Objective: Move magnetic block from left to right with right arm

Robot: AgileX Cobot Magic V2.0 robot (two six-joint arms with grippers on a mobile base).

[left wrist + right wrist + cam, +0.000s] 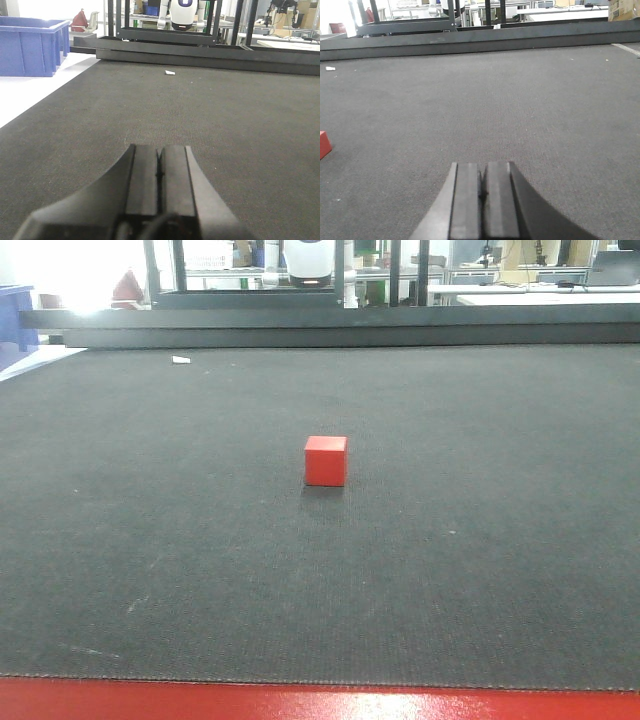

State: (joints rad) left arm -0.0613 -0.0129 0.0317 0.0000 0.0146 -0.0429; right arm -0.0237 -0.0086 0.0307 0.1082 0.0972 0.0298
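Dark grey woven mat covers the whole work surface, with a cluttered workshop behind the far rail. Near the middle of it, in the front view, sits the red block, flat on one face and alone, nothing touching it.

It looks rigid, with crisp edges and matte faces, so it should neither crush nor slip readily, and it is probably light. Two opposite side faces, taken squarely about halfway up, seem the best hold; a grip across the corners would likely twist it.

The right gripper hangs low over the mat with its fingers pressed together, holding nothing. In its own view only a corner of the block shows at the left edge, so the block lies well to its left and apart from it. The left gripper is likewise clenched and empty.
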